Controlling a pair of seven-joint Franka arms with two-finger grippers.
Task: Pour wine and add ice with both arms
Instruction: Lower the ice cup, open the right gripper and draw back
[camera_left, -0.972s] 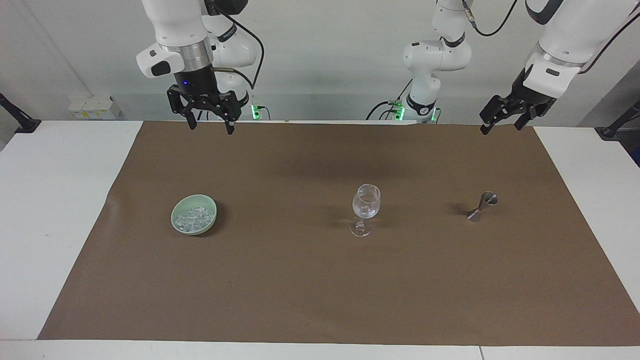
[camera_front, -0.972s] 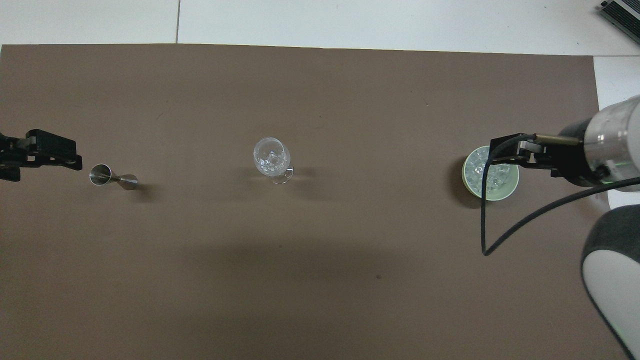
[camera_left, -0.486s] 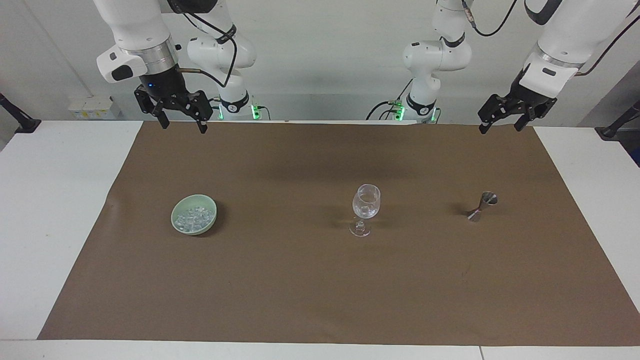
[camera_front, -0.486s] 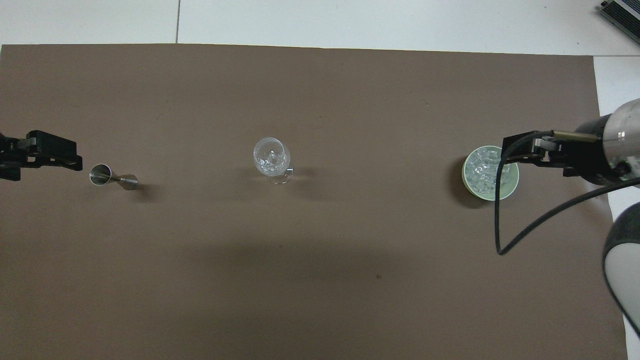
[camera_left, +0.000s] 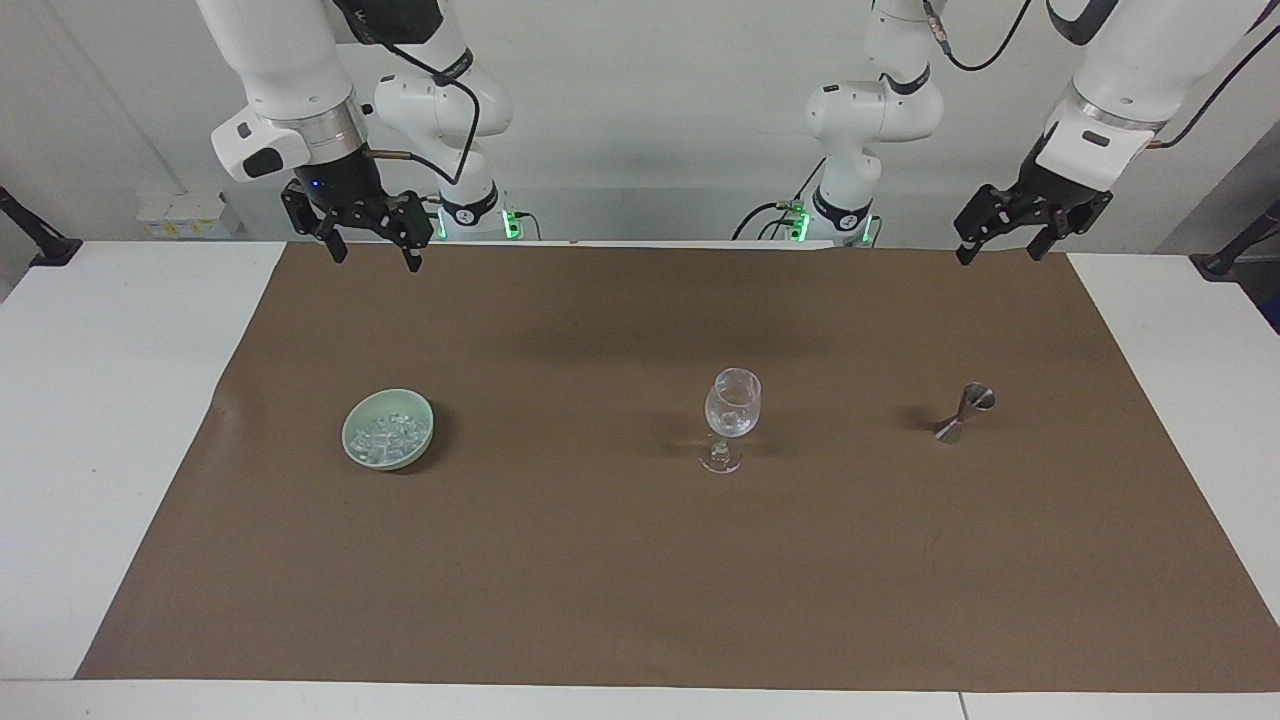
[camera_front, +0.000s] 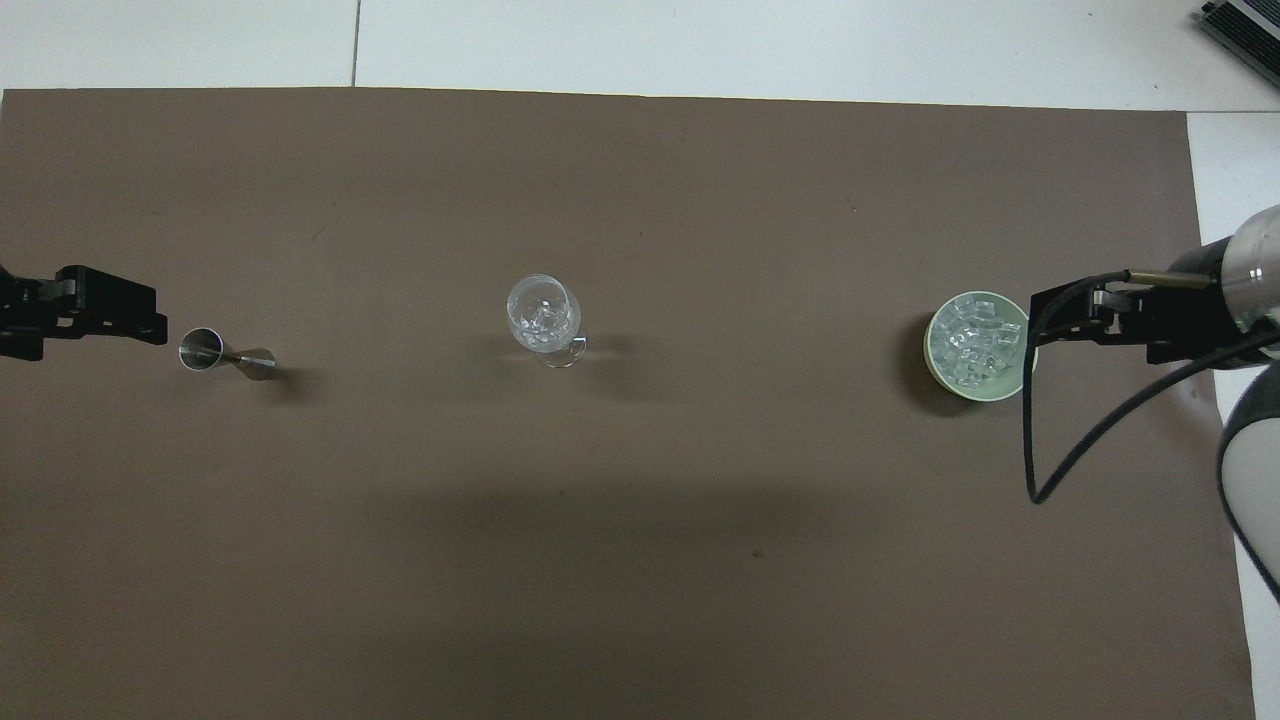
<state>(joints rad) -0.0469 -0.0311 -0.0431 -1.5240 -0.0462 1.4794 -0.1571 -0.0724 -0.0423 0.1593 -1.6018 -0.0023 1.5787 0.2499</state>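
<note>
Holding both my left gripper (camera_left: 996, 248) and right gripper (camera_left: 374, 247) agape above the mat's (camera_left: 640, 560) left and right ends; ice (camera_left: 391, 433) heaped, no long axis.

Plain pale wall (camera_left: 640, 120) at the robots' end, evenly lit, with a small white box (camera_left: 185, 213) low against it toward the right arm's end. White table (camera_left: 110, 420) covered across most of its top by a brown paper sheet (camera_left: 640, 570), a seam between white panels (camera_front: 357, 42) showing at the edge farthest from the robots. Black clamp arms (camera_left: 30, 232) at both ends of the table, soft shadows on the sheet
</note>
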